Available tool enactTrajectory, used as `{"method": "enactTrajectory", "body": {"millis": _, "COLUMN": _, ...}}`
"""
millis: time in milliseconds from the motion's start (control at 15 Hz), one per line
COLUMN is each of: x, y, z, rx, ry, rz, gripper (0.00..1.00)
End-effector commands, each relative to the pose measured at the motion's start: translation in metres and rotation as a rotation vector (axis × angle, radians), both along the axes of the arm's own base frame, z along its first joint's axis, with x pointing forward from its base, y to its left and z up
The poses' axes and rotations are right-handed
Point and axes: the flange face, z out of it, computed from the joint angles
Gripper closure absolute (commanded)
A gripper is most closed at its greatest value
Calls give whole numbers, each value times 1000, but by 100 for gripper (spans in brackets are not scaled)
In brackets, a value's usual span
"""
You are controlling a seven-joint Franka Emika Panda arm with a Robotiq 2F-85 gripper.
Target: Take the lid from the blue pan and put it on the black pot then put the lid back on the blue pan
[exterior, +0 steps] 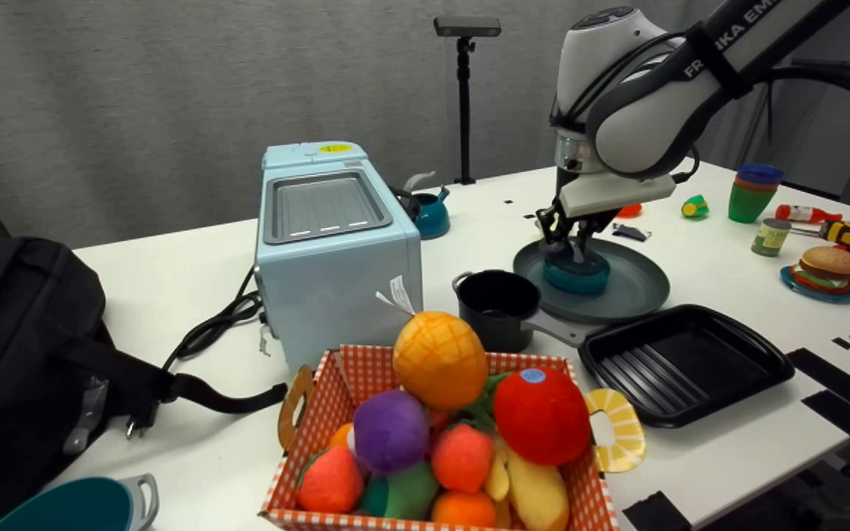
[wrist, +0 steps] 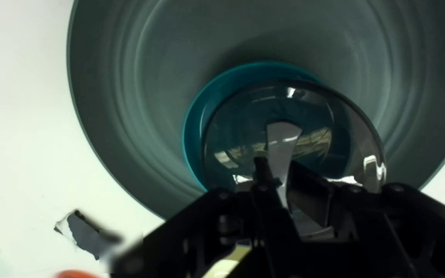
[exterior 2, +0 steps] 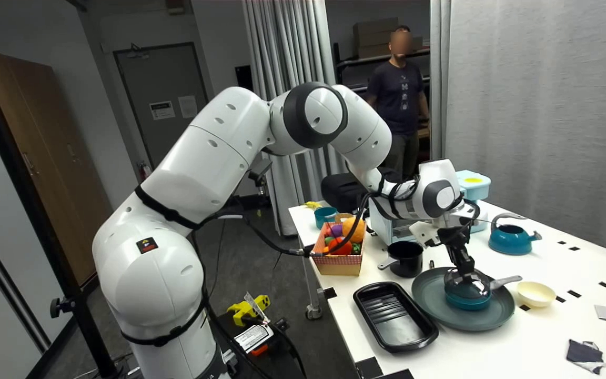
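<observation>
Under the gripper (wrist: pixel 278 166), lid (wrist: pixel 301 143) in grip

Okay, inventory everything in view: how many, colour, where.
Table: 1, white, foreground.
Large pan: 1, dark grey, on table.
Blue pan: 1, teal, inside large pan.
Lid: 1, dark translucent, over blue pan.
Black pot: 1, black, beside large pan.
Grill pan: 1, black, beside large pan.
Basket: 1, red checked, on table.
Toy produce: several, multicoloured, in basket.
Appliance: 1, light blue, on table.
Kettle: 1, teal, beside appliance.
Bowl: 1, cream, near large pan.
Cup stack: 1, multicoloured, on table.
Small items: several, multicoloured, near cup stack.
Backpack: 1, black, near appliance.
Curtains: at least 2, grey, background.
Person: 1, dark shirt, background.
Claw: 1, black, gripping lid.
Arm: 1, white, above table.
</observation>
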Motion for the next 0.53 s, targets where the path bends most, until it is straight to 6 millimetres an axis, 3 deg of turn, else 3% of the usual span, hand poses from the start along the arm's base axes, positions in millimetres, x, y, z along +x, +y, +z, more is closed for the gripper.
{"method": "enactTrajectory", "body": {"millis": 0, "x": 18, "y": -10, "z": 0, "rx": -23, "ry": -7, "rz": 1, "gripper": 57}}
{"method": "enactTrajectory", "body": {"millis": 467, "x": 18, "y": -15, "z": 11, "rx": -31, "ry": -28, "rz": -4, "gripper": 6}}
